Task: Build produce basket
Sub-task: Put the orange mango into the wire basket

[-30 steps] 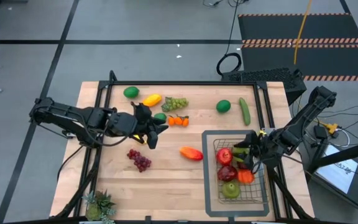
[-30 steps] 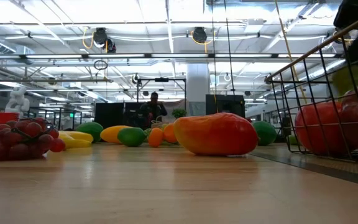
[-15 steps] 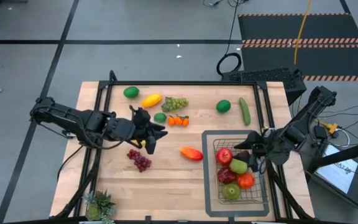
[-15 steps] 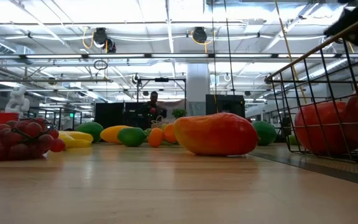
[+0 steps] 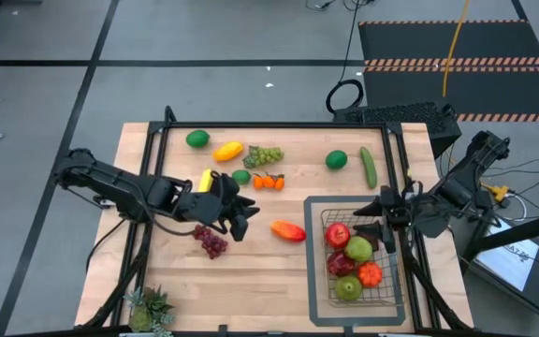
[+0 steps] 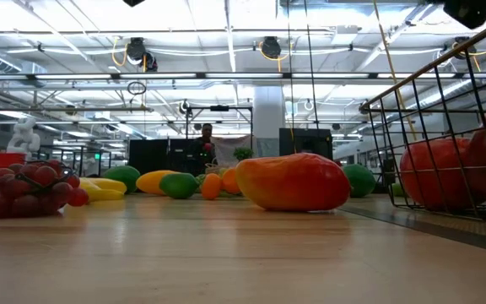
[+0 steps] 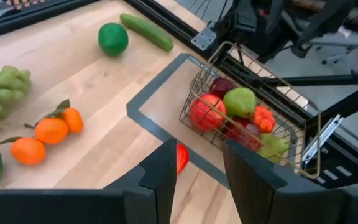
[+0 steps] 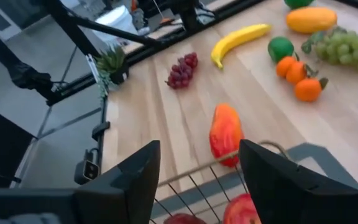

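Basket (image 5: pixel 356 264) sits on the grey tray (image 5: pixel 314 267) at the bench's (image 5: pixel 241 276) front right corner, right wall close to the right edge. It holds a red apple (image 5: pixel 337 234), green pear (image 5: pixel 358 249), a dark red fruit, an orange piece and a green apple at its front end.

Right gripper (image 5: pixel 382 227) hangs over the basket's back right corner, fingers parted, nothing between them. A second ago it was down inside the basket over the fruit; the pear lies uncovered there now.

Left gripper (image 5: pixel 237 217) is mid-bench, between the red grapes (image 5: pixel 211 241) and the mango (image 5: pixel 287 230), fingers apart, empty. It has shifted toward the front right; the banana (image 5: pixel 205 181), previously under the arm, now shows behind it.

Back half is crowded: lime (image 5: pixel 196 139), yellow fruit (image 5: pixel 228 151), green grapes (image 5: pixel 264 154), oranges (image 5: pixel 268 182), a second lime (image 5: pixel 336 160), cucumber (image 5: pixel 369 167) near the back right corner.

Open room: front centre strip between the potted plant (image 5: pixel 148 309) at the front left corner and the tray.
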